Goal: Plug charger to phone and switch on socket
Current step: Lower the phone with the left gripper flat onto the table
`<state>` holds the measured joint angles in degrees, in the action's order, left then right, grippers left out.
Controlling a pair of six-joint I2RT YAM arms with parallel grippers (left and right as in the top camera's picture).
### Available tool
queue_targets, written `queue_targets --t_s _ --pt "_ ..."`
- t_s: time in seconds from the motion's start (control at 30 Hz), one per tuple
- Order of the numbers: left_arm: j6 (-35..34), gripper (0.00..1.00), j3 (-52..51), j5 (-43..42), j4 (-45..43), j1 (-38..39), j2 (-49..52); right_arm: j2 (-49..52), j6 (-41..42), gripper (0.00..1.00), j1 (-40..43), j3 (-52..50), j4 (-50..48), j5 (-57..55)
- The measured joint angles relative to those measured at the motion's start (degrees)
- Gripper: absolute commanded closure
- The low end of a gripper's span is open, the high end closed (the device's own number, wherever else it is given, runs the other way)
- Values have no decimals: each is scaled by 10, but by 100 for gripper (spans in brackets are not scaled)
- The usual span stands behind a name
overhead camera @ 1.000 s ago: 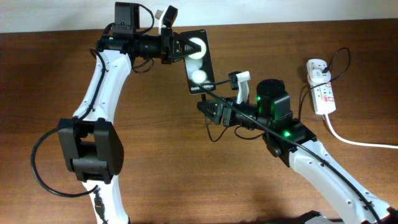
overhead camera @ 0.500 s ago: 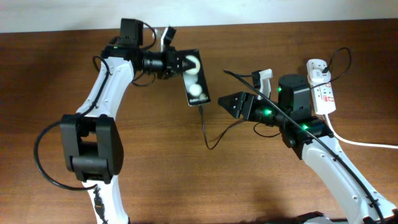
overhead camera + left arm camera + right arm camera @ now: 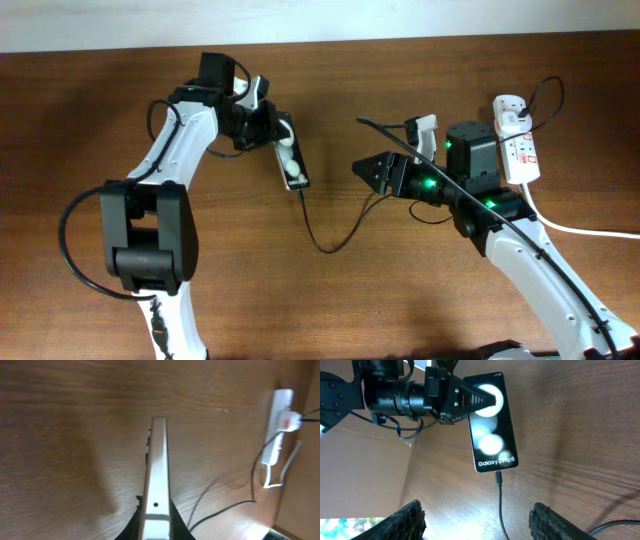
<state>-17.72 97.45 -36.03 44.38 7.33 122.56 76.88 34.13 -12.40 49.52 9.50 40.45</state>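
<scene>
Charger (image 3: 500,502) in tilted black phone (image 3: 491,425)

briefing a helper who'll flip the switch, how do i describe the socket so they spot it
Look to the right edge of the brown wooden table. The power strip lies there, a long white bar with a white plug block on its far end. Small red marks and a thick white cord set it apart from the right arm beside it.

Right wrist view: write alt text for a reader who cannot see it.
The left gripper holds the phone by its top end over the wooden table, screen reading Galaxy Z Flip5, with the charger plugged into its lower edge. The right gripper shows its two fingers open and empty at the bottom of the picture.
</scene>
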Motion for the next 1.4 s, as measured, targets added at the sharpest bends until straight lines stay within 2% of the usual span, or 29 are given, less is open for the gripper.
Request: queue_targets --t_s 0.57,0.77,1.1,1.27,1.4 --pt "-5 100 -10 20 10 0 52 0 -3 30 0 0 10 -1" --pt "-24 100 -10 -19 21 -1 82 0 -3 30 0 0 10 -1" --pt "-28 70 -10 -13 19 0 94 0 -3 30 0 0 10 -2" --pt "-28 59 -8 -17 19 0 96 0 -3 30 0 0 10 -2" --pt "-28 55 -5 -19 19 0 96 0 -3 30 0 0 10 -2"
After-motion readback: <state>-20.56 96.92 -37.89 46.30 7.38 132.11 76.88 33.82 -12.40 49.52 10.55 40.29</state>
